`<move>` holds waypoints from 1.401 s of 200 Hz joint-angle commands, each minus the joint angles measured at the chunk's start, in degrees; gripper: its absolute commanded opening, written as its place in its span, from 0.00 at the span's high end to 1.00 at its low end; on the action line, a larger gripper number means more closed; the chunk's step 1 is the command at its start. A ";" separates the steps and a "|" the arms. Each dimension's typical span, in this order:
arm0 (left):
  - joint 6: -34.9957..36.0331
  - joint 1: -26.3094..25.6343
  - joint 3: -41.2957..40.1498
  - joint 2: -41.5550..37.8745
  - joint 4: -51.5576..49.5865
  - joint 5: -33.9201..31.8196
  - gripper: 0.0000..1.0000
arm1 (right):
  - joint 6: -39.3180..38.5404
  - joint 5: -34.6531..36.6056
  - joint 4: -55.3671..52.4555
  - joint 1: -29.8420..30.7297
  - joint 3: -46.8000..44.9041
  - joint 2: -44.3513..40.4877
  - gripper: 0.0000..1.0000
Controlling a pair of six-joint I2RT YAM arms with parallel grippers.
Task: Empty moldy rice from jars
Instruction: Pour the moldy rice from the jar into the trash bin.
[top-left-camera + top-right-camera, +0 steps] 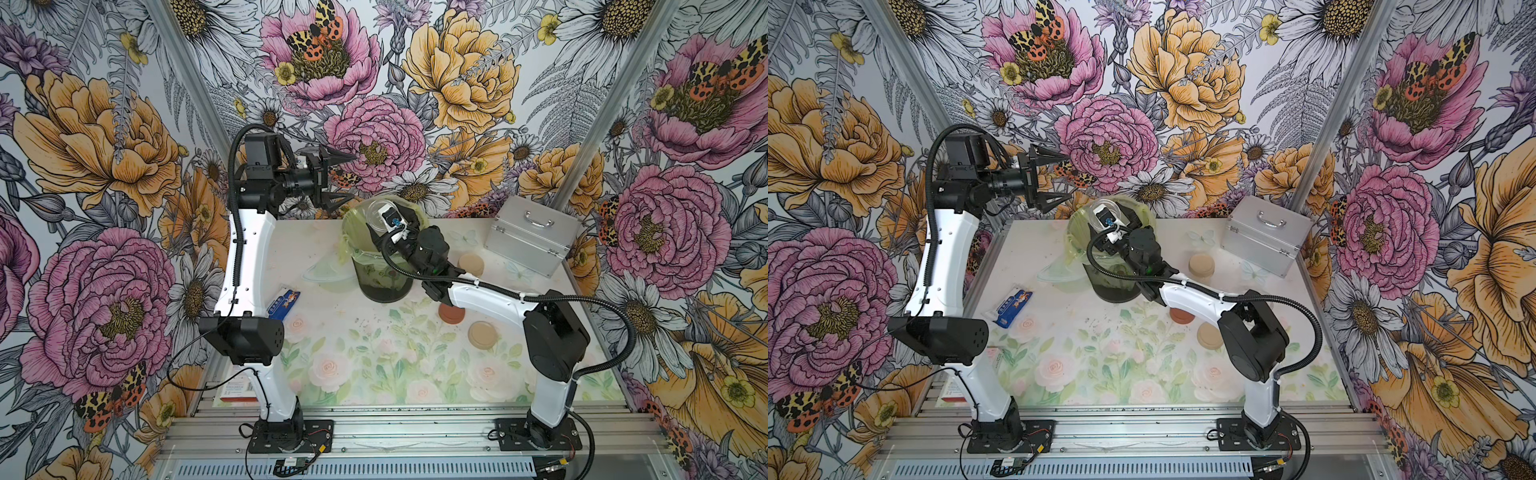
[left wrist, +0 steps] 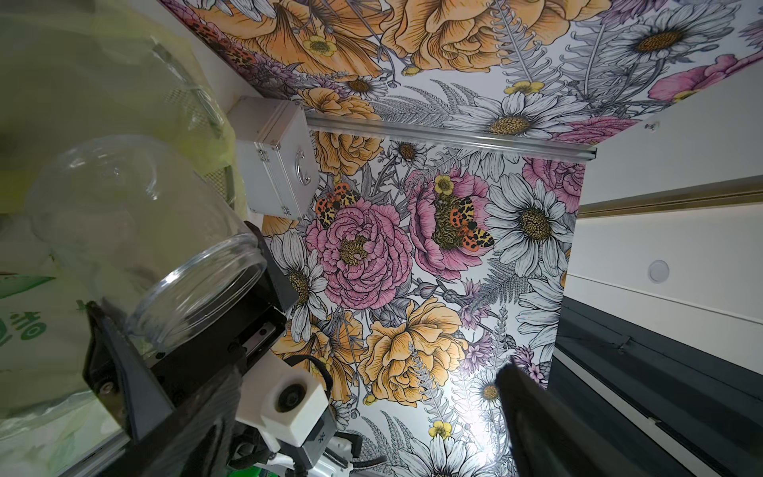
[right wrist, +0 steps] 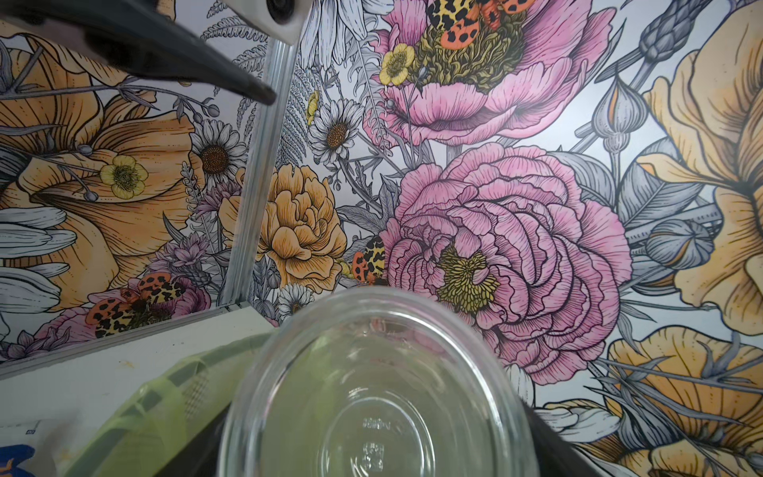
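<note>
right jaws pinching empty-looking jar (image 2: 136, 231) over bin (image 1: 384, 286), left jaws spread; tilting mouth further down should clear stragglers.

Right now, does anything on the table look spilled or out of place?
Yes: small dark specks are scattered on the table in front of the bin, likely spilled bits. The bin's bag also hangs loosely down one side.

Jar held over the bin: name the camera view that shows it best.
Left wrist view: nearly the whole jar shows side-on, looking empty. The right wrist view only looks in through its open mouth, close up. In a top view the jar is small and partly hidden.
</note>
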 commanded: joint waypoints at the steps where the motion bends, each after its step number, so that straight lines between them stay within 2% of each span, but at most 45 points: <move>1: 3.58 0.69 0.61 -1.35 0.96 -2.57 0.02 | 2.58 0.14 -1.85 0.43 4.89 -4.61 1.00; 55: 10.69 0.77 -3.36 -5.93 1.00 -7.12 0.02 | 7.35 0.62 -16.90 0.41 13.22 -5.95 1.00; 103: 17.59 0.69 -8.49 -9.75 0.99 -10.93 0.02 | 14.40 0.37 -34.66 0.30 24.20 -5.57 1.00; 147: 24.65 0.56 -16.60 -15.58 0.98 -13.11 0.02 | 19.65 0.18 -43.60 0.21 27.35 -6.96 1.00; 179: 26.92 0.00 -21.32 -19.10 0.99 -14.44 0.02 | 24.27 -0.84 -47.79 -0.14 27.62 -8.53 1.00; 215: 28.69 -2.90 -26.35 -23.39 1.44 -18.25 0.01 | 28.30 -2.06 -50.95 -0.27 26.48 -11.03 1.00; 280: 27.20 -10.10 -40.32 -32.29 8.46 -24.41 0.01 | 29.38 -1.67 -54.20 1.08 19.79 -19.20 1.00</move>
